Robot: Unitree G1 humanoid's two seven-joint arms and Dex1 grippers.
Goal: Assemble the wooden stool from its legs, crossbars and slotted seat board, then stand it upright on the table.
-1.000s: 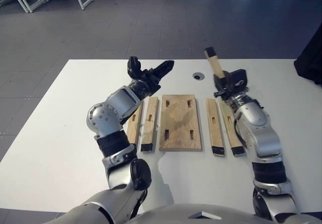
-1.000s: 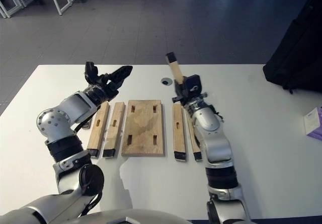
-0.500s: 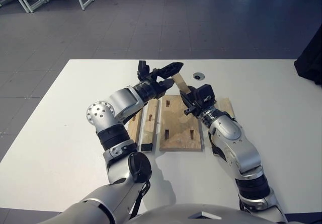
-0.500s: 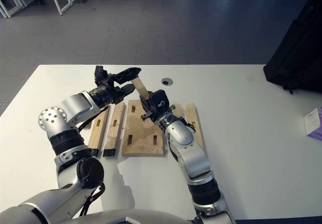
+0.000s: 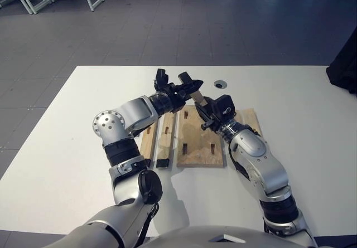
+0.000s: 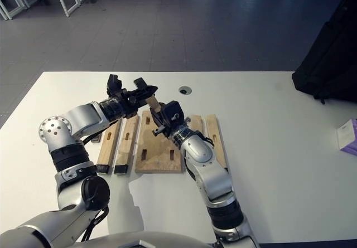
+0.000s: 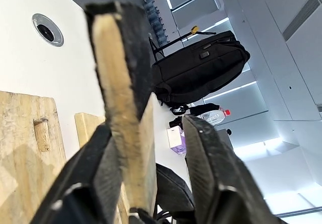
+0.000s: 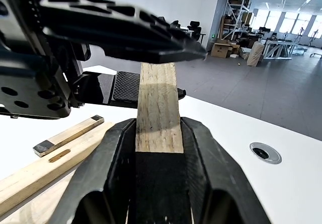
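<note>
My right gripper [image 5: 207, 107] is shut on a black-tipped wooden crossbar [image 5: 197, 96] and holds it upright and tilted above the far edge of the slotted seat board [image 5: 199, 130]. My left gripper [image 5: 188, 85] is open, and its fingers [image 7: 108, 168] straddle the crossbar's [image 7: 126, 108] upper end, one pad against the wood and the other a little off it. In the right wrist view the crossbar [image 8: 158, 103] rises between my right gripper's fingers [image 8: 201, 153]. Two slotted legs [image 6: 107, 142] [image 6: 127, 139] lie left of the board. Further wooden pieces [image 6: 215, 134] lie to its right, partly hidden by my right arm.
A round cable hole [image 5: 220, 83] sits in the white table [image 5: 67, 147] just beyond the grippers. A black bag [image 6: 329, 47] stands off the table's far right, and a small purple box [image 6: 348, 136] lies at its right edge.
My right arm carried the crossbar from the right side to over the seat board's far edge. My left gripper moved right to meet it and now straddles its top end.
</note>
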